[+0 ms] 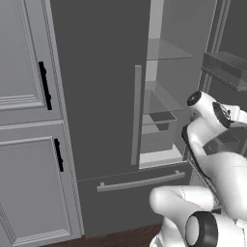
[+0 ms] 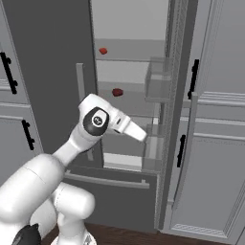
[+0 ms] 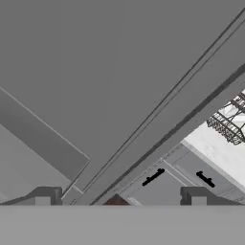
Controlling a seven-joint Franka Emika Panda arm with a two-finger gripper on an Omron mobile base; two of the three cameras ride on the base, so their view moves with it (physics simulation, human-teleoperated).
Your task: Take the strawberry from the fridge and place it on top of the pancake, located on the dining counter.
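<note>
- Fridge (image 2: 52, 57) door's open, with two red things on shelves; we think the nearer is the strawberry (image 2: 117, 92).
- Gripper (image 3: 119, 196) is spread wide, holding nothing.

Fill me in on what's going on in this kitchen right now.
The white arm is reaching into the open fridge with its end effector open and holding nothing. Two small red items sit inside on separate shelves, the lower one and the upper one; either may be the strawberry. Neither has been touched yet.
</note>
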